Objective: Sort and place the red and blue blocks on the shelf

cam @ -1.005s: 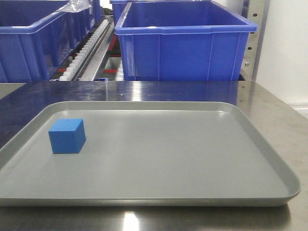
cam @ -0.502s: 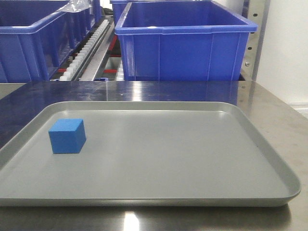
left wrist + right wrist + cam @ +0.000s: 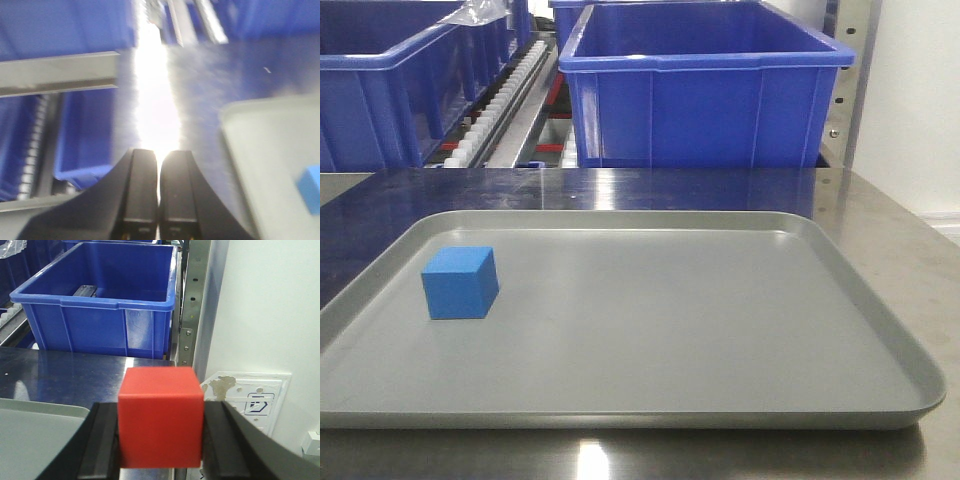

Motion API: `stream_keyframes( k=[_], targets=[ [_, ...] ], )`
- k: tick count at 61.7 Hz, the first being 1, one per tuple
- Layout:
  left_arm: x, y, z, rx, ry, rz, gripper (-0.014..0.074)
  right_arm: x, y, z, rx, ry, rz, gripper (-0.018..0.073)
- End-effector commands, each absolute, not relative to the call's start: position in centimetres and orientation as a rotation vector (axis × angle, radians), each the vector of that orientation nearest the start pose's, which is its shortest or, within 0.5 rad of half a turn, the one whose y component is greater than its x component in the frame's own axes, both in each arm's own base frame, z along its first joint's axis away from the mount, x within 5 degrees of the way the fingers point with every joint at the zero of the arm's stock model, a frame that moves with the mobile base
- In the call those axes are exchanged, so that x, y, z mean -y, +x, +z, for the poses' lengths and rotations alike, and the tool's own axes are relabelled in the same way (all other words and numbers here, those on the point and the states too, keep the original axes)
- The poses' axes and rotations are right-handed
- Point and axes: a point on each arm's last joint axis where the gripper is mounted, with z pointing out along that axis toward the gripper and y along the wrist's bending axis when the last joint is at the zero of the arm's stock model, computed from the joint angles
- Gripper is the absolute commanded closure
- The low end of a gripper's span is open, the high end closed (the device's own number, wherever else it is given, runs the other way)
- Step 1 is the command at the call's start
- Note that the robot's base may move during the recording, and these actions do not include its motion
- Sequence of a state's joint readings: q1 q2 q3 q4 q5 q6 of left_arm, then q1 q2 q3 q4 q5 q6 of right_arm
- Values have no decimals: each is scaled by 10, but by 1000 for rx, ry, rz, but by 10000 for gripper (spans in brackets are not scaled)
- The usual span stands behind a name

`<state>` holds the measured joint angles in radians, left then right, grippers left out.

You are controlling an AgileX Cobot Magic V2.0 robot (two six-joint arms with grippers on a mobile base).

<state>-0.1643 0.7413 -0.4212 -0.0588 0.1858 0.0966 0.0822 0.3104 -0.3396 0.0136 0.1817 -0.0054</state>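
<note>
Two small matte cubes were in view, well apart. The solid red cube (image 3: 161, 416) sat clamped between the black fingers (image 3: 102, 440) of the right end effector (image 3: 161, 452), which was closed on its left and right faces. Behind it lay the shiny steel surface (image 3: 65, 375) and one corner of the grey rimmed plastic tray (image 3: 35, 435), with a white wall (image 3: 260, 305) to the right. The solid blue cube (image 3: 460, 283) rested upright on the tray's floor near the left rim, alone there. The left end effector (image 3: 159, 190) appeared only in a blurred wrist view: its two dark fingers were pressed together with nothing between them, over the surface just left of the tray, the blue cube showing at the far right edge. Beyond the surface stood the stainless-steel rack (image 3: 192, 295) with white roller tracks (image 3: 505, 95). A large blue plastic bin (image 3: 705, 95) stood on it, and a second blue bin (image 3: 375, 95) stood to its left, the rollers running between them. Neither cube was on the rack
</note>
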Motion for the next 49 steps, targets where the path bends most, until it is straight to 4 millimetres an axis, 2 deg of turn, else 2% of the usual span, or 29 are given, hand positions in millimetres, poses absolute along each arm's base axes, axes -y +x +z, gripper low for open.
stream_keyframes(
  k=[1, 18, 25, 31, 43, 49],
  targets=[
    [38, 163, 287, -1943, 260, -134, 475, -6, 79, 308, -1523, -62, 58, 438],
    [94, 196, 296, -2128, 514, -256, 475, -6, 79, 308, -1523, -62, 58, 438],
    [112, 212, 299, -2214, 387, -361, 460, -6, 79, 308, -1523, -62, 58, 438],
    [124, 224, 301, -2289, 278, -410, 347, -6, 79, 308, -1523, -62, 58, 438],
    [149, 241, 298, -2521, 162, -337, -22, -6, 79, 308, -1523, -62, 58, 438],
    [160, 249, 296, -2619, 127, -293, -76, -6, 79, 308, -1523, -62, 58, 438]
  ],
)
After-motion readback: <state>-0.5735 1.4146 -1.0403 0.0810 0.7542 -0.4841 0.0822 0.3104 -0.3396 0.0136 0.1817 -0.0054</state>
